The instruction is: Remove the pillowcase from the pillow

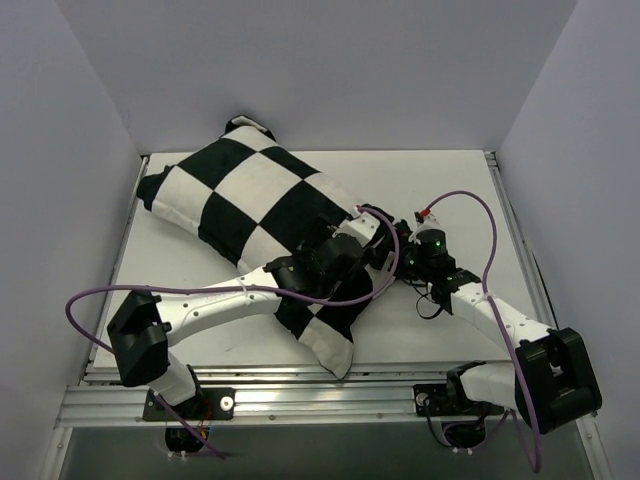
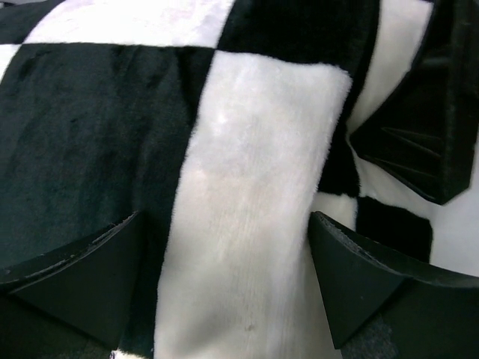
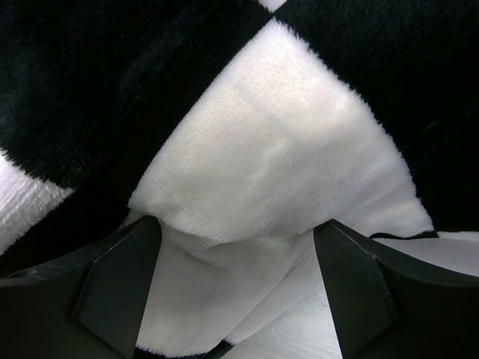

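The pillowcase (image 1: 250,195) lies slantwise on the table (image 1: 455,190), plump, with its near end under both my tools. My left gripper (image 2: 226,217) stands spread, a white plush square bulging between its fingers and black squares to either side. My right gripper (image 3: 241,223) is spread too, with the plush hem between its fingers. Just beneath that hem shows a smoother white layer (image 3: 224,299); I cannot tell what it is.

No text, label, number or sign is legible on the pillowcase (image 1: 250,195) or elsewhere.
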You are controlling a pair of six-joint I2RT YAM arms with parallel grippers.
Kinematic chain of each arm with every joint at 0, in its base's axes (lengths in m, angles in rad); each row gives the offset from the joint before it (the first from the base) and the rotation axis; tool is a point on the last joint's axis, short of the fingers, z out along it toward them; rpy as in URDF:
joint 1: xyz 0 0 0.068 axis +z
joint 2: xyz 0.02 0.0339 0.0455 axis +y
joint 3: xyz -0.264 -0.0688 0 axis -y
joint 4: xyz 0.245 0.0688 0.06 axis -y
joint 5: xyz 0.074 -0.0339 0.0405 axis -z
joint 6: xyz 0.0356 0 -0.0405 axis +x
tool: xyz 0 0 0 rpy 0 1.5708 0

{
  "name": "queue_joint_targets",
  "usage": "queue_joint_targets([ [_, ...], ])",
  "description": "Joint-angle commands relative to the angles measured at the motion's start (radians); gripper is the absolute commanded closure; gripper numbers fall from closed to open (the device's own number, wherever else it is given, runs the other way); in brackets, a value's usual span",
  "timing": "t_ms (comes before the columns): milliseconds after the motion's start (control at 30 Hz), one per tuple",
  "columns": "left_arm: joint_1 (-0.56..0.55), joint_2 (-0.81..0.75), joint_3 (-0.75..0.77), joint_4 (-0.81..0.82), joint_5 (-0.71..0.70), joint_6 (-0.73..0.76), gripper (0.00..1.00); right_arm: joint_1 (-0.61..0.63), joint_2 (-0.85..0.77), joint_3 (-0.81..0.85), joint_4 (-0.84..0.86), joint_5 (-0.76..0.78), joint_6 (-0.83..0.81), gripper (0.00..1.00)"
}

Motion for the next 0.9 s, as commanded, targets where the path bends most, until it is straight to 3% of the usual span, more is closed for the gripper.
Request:
queue_joint_targets([
  [0, 0.022, 0.021, 0.053, 0.026, -0.145, 0.007, 0.03, -0.001, 0.007, -0.027, -0.082, 0.037, -0.028, 0.23],
  [100, 0.04, 0.003, 0.053, 0.025, -0.232, 0.005, 0.05, -0.001, 0.004, -0.03, -0.091, 0.054, -0.035, 0.23],
  [267, 0.118, -0.047, 0.025, -0.007, -0.228, -0.052, 0.1, -0.003, 0.02, -0.036, -0.093, 0.065, -0.04, 0.23],
  [533, 0.149, -0.119, -0.033, 0.017, -0.28, -0.087, 0.16, -0.014, 0.044, -0.038, -0.088, 0.068, -0.041, 0.23],
  [667, 0.155, -0.146, -0.038, 0.022, -0.27, -0.09, 0.27, -0.018, 0.061, -0.039, -0.085, 0.068, -0.04, 0.23],
  [800, 0.174, -0.162, -0.03, 0.002, -0.225, -0.093, 0.55, -0.024, 0.069, -0.05, -0.076, 0.065, -0.04, 0.23],
  [867, 0.186, -0.162, -0.03, -0.007, -0.19, -0.099, 0.64, -0.023, 0.06, -0.045, -0.076, 0.052, -0.04, 0.23],
])
